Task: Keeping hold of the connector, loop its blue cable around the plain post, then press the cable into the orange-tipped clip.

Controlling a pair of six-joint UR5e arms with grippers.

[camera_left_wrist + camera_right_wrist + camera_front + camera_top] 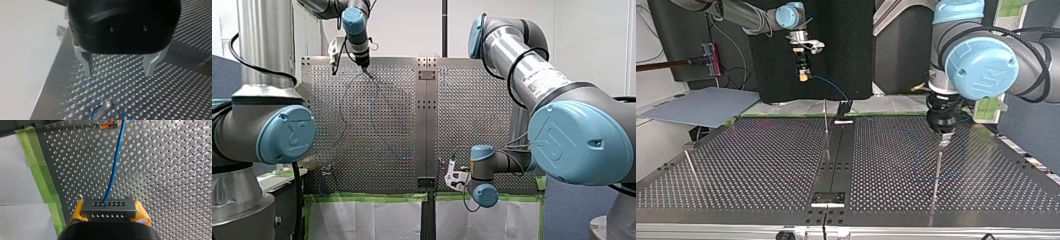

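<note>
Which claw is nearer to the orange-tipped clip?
Right. My right claw, shut on the connector, has the clip ahead along the cable; my left claw hangs open over the table's opposite edge.

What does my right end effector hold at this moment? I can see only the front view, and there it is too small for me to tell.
Observer: The right wrist view shows the right end effector shut on a dark connector, with yellow pads on both its sides.
Operator: Where does the blue cable go from there?
Observer: The blue cable leaves a hole in the connector and runs ahead to the orange-tipped clip. Whether it is seated there, I cannot tell.
Operator: And is my left end effector open?
Observer: Yes. In the left wrist view the left end effector is open, with nothing between its metal fingers.
</note>
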